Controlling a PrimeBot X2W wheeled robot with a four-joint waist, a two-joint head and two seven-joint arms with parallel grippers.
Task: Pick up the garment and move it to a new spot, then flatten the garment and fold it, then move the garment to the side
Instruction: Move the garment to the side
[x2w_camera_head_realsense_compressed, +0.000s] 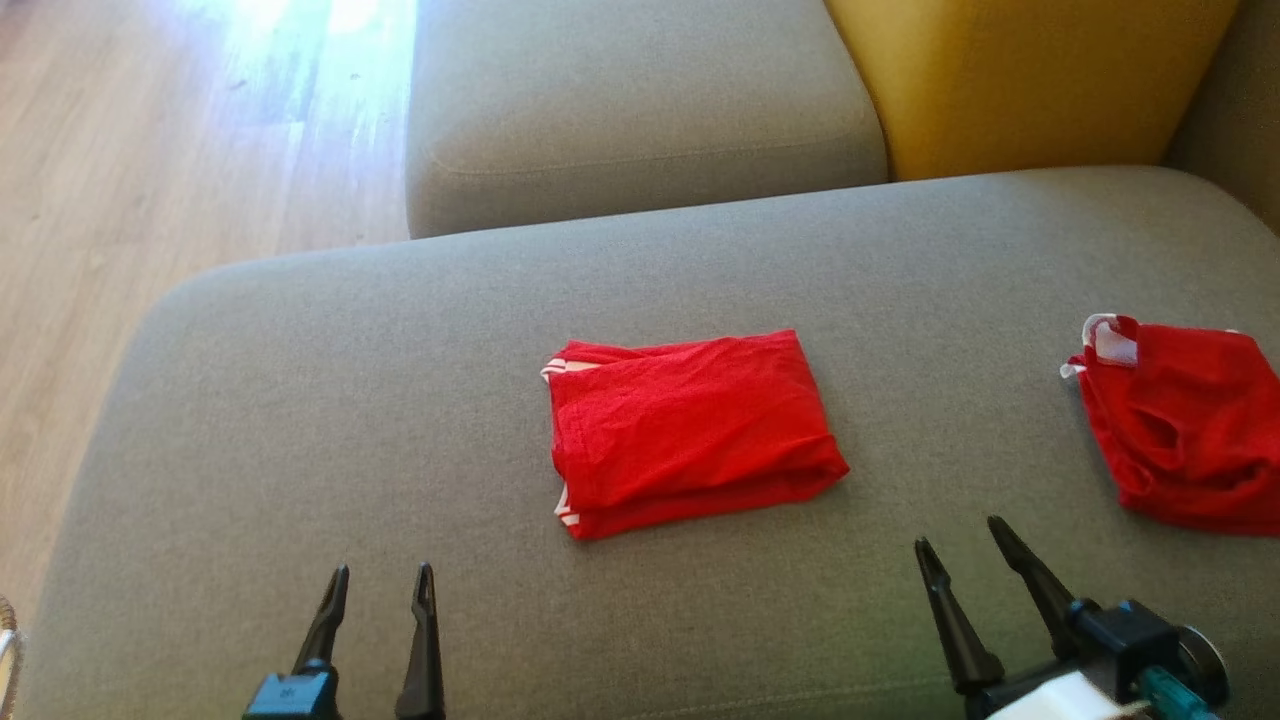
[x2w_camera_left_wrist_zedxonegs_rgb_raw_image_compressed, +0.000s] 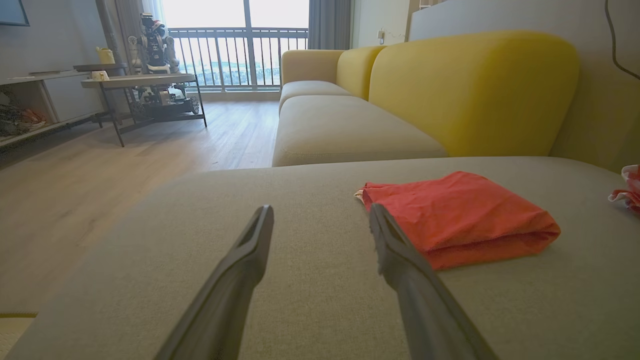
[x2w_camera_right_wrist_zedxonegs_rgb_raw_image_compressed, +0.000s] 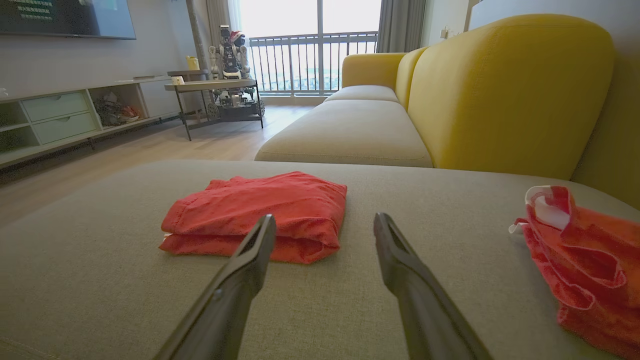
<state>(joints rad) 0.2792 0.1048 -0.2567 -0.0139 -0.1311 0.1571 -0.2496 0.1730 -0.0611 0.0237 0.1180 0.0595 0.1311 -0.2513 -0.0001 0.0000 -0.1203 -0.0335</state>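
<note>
A red garment (x2w_camera_head_realsense_compressed: 690, 432) with white trim lies folded into a neat rectangle in the middle of the grey sofa cushion (x2w_camera_head_realsense_compressed: 300, 400). The left wrist view shows the folded garment (x2w_camera_left_wrist_zedxonegs_rgb_raw_image_compressed: 460, 215) ahead and to the right of the fingers; in the right wrist view the folded garment (x2w_camera_right_wrist_zedxonegs_rgb_raw_image_compressed: 260, 215) sits ahead and to the left. My left gripper (x2w_camera_head_realsense_compressed: 382, 585) hovers open near the cushion's front edge, left of the garment, holding nothing. My right gripper (x2w_camera_head_realsense_compressed: 958, 548) is open too, at the front right, tilted leftward and apart from the garment.
A second red garment (x2w_camera_head_realsense_compressed: 1180, 430), crumpled, lies at the cushion's right edge (x2w_camera_right_wrist_zedxonegs_rgb_raw_image_compressed: 580, 260). Yellow backrests (x2w_camera_head_realsense_compressed: 1020, 80) rise behind, and another grey seat (x2w_camera_head_realsense_compressed: 640, 110) sits beyond. Wooden floor (x2w_camera_head_realsense_compressed: 150, 180) drops off to the left. A low table (x2w_camera_left_wrist_zedxonegs_rgb_raw_image_compressed: 145, 82) stands far across the room.
</note>
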